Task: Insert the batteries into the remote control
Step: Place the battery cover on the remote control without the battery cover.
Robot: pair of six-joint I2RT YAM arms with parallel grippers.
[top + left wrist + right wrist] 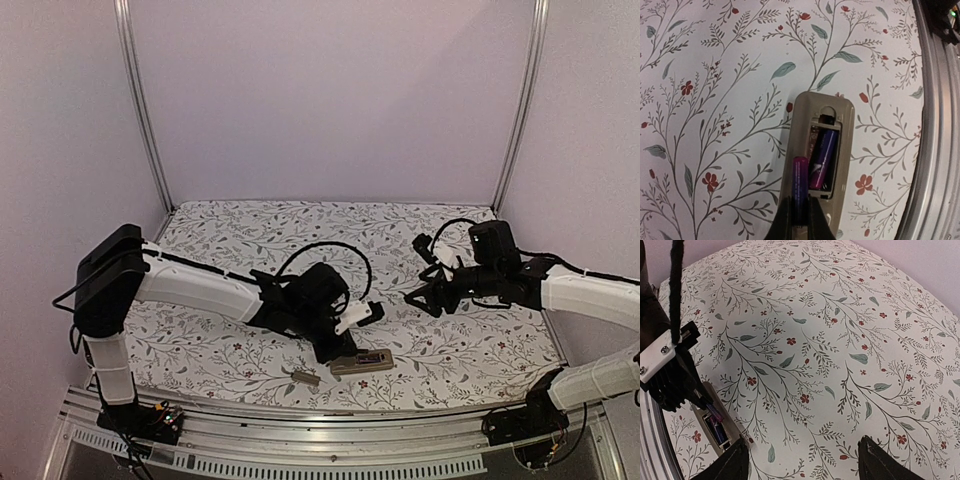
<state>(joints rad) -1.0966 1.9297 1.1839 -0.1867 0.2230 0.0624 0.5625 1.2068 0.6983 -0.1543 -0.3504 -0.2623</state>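
Left wrist view: the remote control (822,105) is seen back-up on the worktop (715,75), one battery (823,157) seated in its recess, while the second battery (799,182) is pinched by the left hand (800,219) above the recess's left rim, beside the empty slot. Were it released there, it could be left tilted or rolled off; pressing could shift the unbraced remote, since the right hand (804,459) is held spread, well apart.
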